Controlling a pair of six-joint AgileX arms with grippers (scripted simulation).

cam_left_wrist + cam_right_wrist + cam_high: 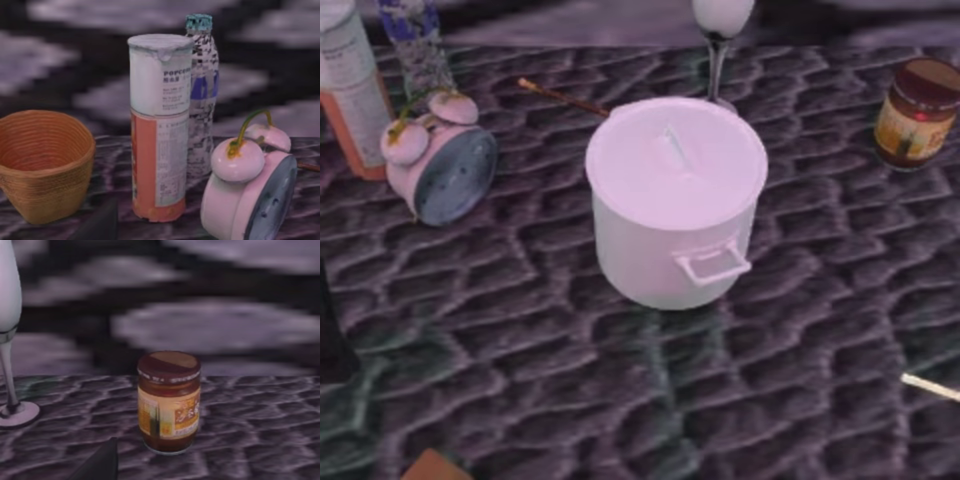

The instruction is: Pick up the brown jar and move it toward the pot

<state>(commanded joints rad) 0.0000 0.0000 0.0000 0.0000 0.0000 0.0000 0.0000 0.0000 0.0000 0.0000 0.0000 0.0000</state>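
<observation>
My right pincer's state I cannot tell. The brown jar (916, 112) stands upright at two o'clock from the pot (675, 200); I'd grip below its lid.

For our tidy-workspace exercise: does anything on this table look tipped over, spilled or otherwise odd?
No: the pink alarm clock at the table's left stands upright, its face turned to the side. The brown jar, pot and tall canister stand upright; no spills.
</observation>
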